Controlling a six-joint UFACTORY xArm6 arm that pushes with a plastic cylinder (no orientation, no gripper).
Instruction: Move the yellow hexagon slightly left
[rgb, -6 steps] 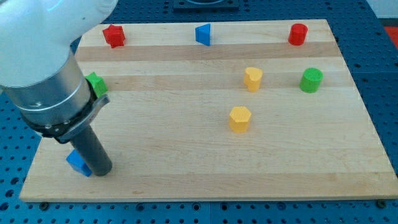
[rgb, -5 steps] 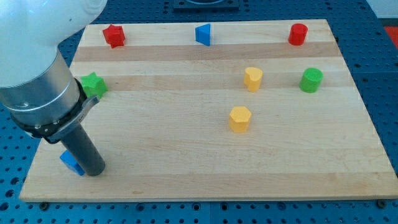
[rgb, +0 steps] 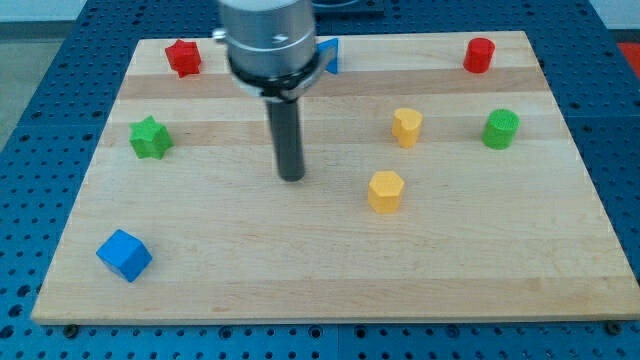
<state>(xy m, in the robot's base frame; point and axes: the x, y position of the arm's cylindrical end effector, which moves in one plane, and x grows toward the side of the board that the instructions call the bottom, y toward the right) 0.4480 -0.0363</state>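
Standing on the wooden board (rgb: 330, 285) near its middle, my tip (rgb: 292, 178) sits at about nine o'clock from the yellow hexagon (rgb: 385, 190), near it but clearly apart, with bare wood between the two. That is the wrong side for the job: a push from here would send the hexagon toward the view's right, so I judge the tip has to go round to the hexagon's three o'clock side before any leftward nudge can begin. There is no gripper on this arm, only the dark rod, so nothing opens or closes and nothing is held; the rod touches no block at this moment. The hexagon itself lies a little right of the board's centre, with the other yellow block (rgb: 406, 127), whose shape is rounded and notched, at roughly its one o'clock, well apart. A path below the hexagon, at its six o'clock, looks free of blocks and so seems the safer way round. The green cylinder (rgb: 500, 129) stands farther off at two o'clock from the hexagon. The green star (rgb: 150, 137), blue cube (rgb: 124, 255), red star (rgb: 183, 56), red cylinder (rgb: 479, 54) and the partly hidden blue block (rgb: 329, 52) behind the rod lie well away from the work.
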